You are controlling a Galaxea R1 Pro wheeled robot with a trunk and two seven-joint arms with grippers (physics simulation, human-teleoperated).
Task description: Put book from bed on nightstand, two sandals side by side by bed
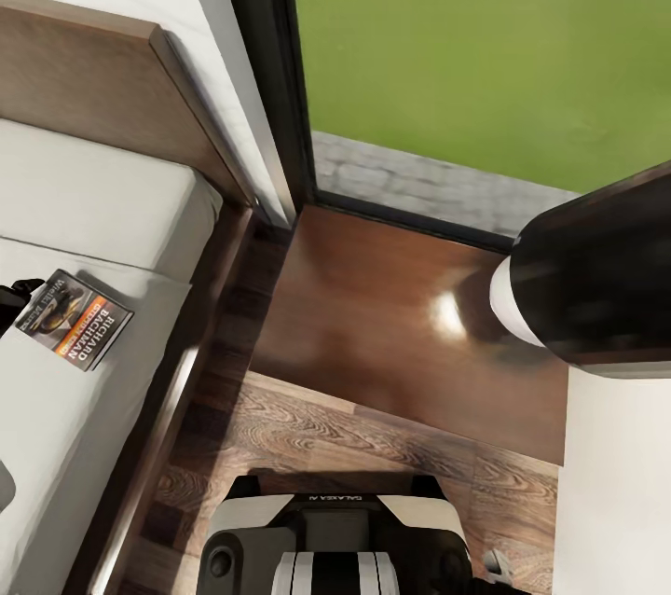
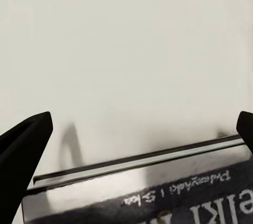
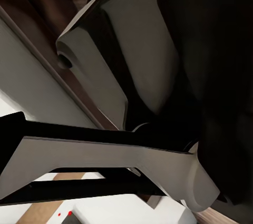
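The book (image 1: 75, 320), a thin paperback with an orange band, lies flat on the bed's (image 1: 84, 203) off-white mattress near the headboard. My left gripper (image 1: 9, 295) is at the book's far edge. In the left wrist view the left gripper (image 2: 142, 139) is open, its black fingertips (image 2: 23, 163) spread wide to either side of the book (image 2: 158, 192) just above the mattress. The nightstand (image 1: 391, 315), glossy dark brown, stands between the bed and the window. My right arm (image 1: 587, 278) hangs over its right end. The sandals are out of view.
A tall dark-framed window (image 1: 270, 63) with grass behind it rises past the nightstand. A strip of wood-plank floor (image 1: 335, 436) runs between the bed frame and my base (image 1: 326, 539). The right wrist view looks onto my own black and white body panels (image 3: 132, 66).
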